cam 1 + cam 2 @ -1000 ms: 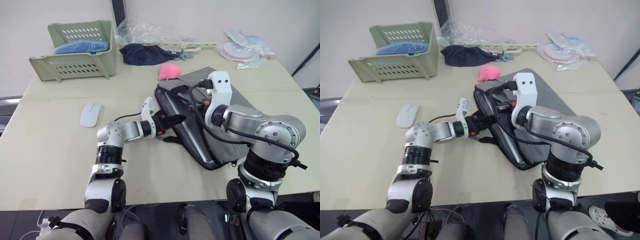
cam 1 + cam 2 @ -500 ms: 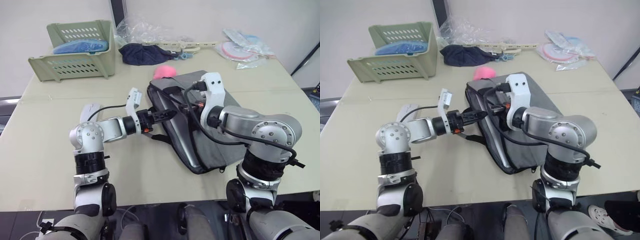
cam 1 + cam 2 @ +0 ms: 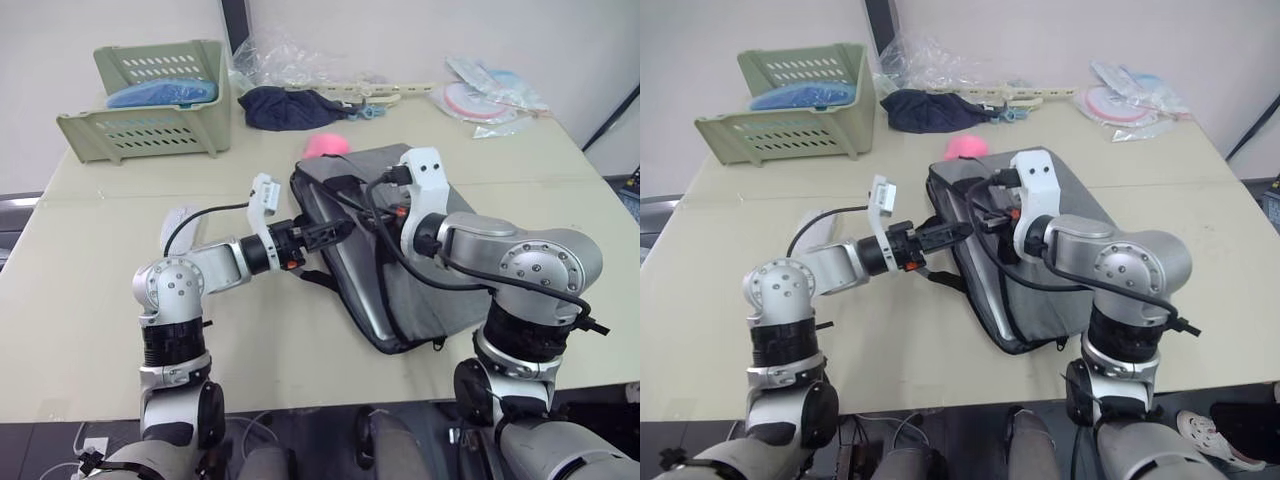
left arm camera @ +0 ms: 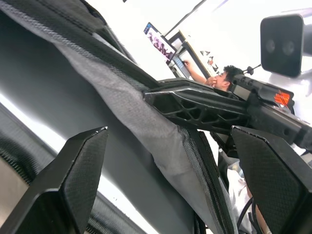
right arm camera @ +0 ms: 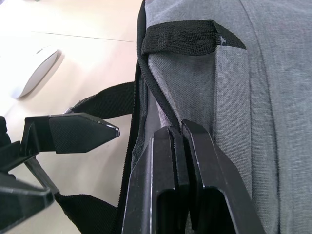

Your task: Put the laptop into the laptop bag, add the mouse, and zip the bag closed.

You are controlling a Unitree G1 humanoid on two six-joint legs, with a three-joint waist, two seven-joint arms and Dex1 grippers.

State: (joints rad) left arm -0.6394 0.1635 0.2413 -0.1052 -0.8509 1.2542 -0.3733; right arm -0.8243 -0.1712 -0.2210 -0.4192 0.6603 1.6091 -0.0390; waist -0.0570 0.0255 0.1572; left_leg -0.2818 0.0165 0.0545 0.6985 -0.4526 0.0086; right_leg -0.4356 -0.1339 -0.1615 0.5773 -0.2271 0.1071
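The grey laptop bag [image 3: 432, 300] lies in the middle of the table with its opening toward my left arm. A silver edge of the laptop [image 3: 357, 288] shows inside that opening. My right gripper [image 5: 176, 126] is shut on the bag's upper black-trimmed edge [image 5: 155, 100]. Just in front of it my left gripper [image 4: 168, 131] is open, its fingers spread either side of the bag's raised flap [image 4: 122, 105]. The white mouse [image 5: 31, 70] rests on the table left of the bag, partly behind my left arm [image 3: 178, 218].
A green basket [image 3: 150, 100] stands at the back left, and a dark cloth [image 3: 285, 107] and plastic packets [image 3: 480, 95] lie along the back. A pink plush [image 3: 325, 145] sits just behind the bag. A black strap [image 3: 318, 279] trails from the bag.
The bag has shifted to the left and turned a little, now half hiding the pink plush. My left elbow has swung out to the left. Both grippers stay at the bag's opening.
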